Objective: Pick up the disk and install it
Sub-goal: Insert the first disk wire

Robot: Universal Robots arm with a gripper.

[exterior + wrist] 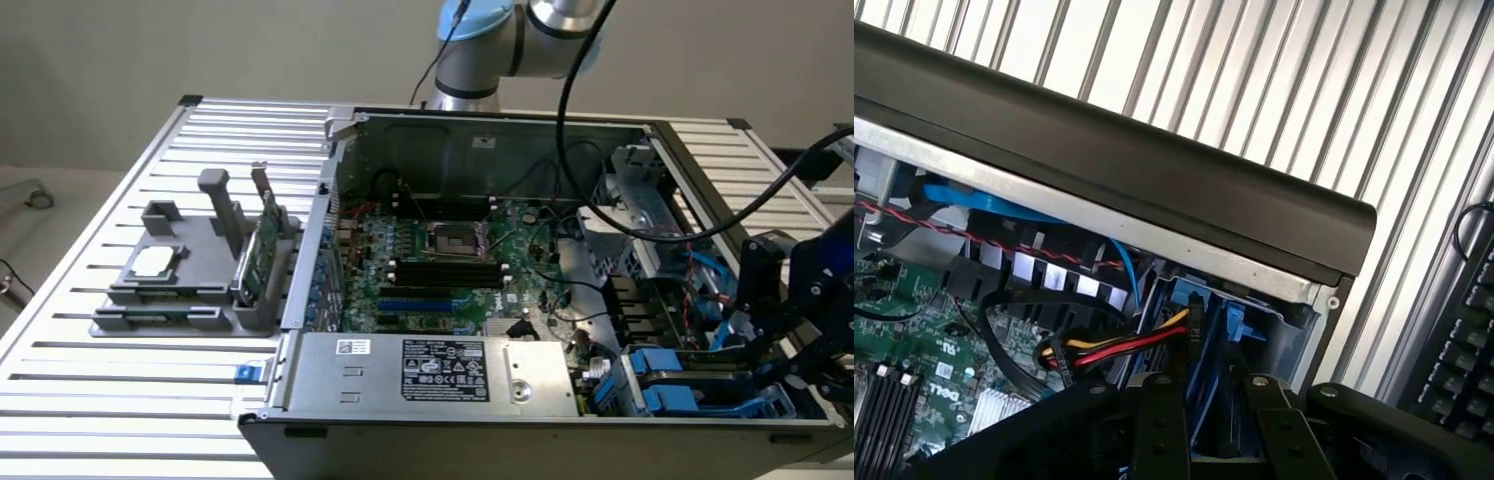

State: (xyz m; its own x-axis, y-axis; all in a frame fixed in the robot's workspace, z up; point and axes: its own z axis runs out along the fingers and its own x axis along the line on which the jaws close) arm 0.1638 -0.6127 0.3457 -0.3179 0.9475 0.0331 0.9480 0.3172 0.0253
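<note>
Grey plastic fixture [187,270] lies at 9 o'clock of the open black computer case [534,448]. The green motherboard [929,385] reads "DELL". The printed label on the silver power-supply box [347,378] is unreadable. The disk [663,365], blue rails showing, sits in the drive bay at 4 o'clock. Judged heavy, rigid and shock-sensitive: grip the side edges, not the label. The black gripper [1219,445] is just above it; spread or pinching, cannot tell.

The exterior view looks from high up and some way off, down across the slatted table [80,400] onto the open computer case [454,150]. It faces the arm [470,60] at the far side. The wrist view sits close above the tool [1204,425], looking into one corner of the case. Both take in the blue drive bays [667,375], at the exterior view's right, and the green motherboard [400,255].
</note>
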